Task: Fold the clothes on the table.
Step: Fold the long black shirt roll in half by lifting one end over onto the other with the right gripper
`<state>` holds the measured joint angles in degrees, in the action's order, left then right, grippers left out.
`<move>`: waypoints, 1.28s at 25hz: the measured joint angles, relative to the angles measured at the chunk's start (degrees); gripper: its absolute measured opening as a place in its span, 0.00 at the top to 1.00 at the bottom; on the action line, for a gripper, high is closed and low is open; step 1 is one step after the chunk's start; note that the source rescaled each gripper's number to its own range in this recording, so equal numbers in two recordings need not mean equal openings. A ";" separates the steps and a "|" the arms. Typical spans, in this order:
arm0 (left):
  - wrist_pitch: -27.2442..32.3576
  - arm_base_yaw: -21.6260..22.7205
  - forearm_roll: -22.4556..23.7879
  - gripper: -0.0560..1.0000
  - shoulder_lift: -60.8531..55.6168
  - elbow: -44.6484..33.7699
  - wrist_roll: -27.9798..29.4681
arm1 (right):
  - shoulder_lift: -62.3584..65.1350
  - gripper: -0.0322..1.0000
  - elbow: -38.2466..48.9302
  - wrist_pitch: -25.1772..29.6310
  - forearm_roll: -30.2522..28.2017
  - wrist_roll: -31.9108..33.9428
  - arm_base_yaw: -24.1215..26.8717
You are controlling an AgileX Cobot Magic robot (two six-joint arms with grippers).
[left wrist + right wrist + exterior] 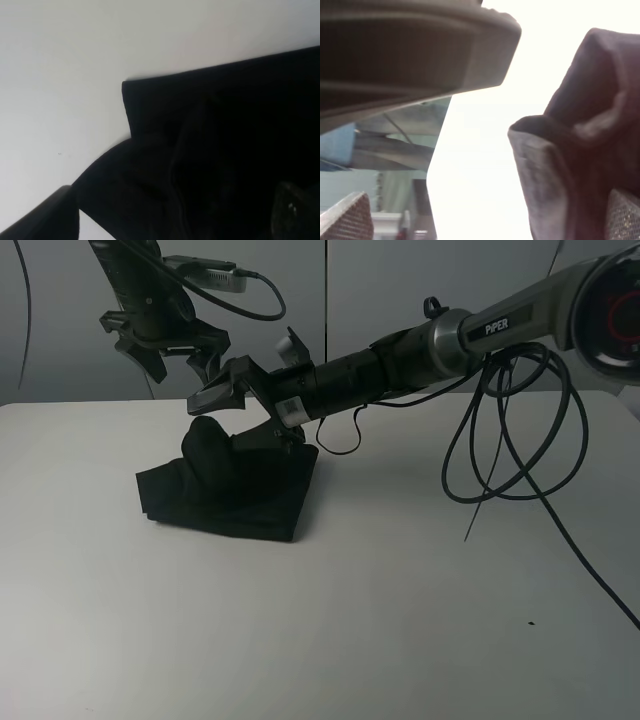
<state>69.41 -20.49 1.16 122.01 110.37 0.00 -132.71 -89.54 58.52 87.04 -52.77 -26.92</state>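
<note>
The black T-shirt point(230, 490) lies folded in a thick rectangle on the white table point(400, 590), left of centre, with a raised lump of cloth point(205, 440) at its back. Its print and label are hidden. My right gripper point(228, 412) reaches across from the right and hovers just over the lump. Its fingers are wide apart, with the bunched cloth point(580, 150) beside one finger point(625, 215). My left gripper point(183, 370) hangs open above the shirt's back left, holding nothing. The left wrist view shows the shirt's folded edge point(210, 130) on the table point(75, 60).
Black cables point(500, 440) hang in loops from the right arm over the table's right half. Grey wall panels point(400, 280) stand behind the table. A small dark speck point(531, 622) lies at the front right.
</note>
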 joint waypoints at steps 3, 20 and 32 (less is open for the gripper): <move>0.00 0.00 0.00 0.01 0.00 0.00 0.00 | 2.42 0.00 -0.04 1.38 -5.49 -0.39 1.05; 0.00 0.00 0.00 0.01 0.00 0.00 -1.91 | 4.56 0.00 -0.13 -4.12 -35.06 -0.26 -6.79; -0.74 0.76 -1.16 0.01 -9.29 -2.70 -5.99 | 4.56 0.00 -0.13 -9.84 -36.67 -0.33 -8.24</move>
<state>68.66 -19.73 0.00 112.72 107.66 -5.99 -128.15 -89.67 48.68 50.37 -53.10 -35.16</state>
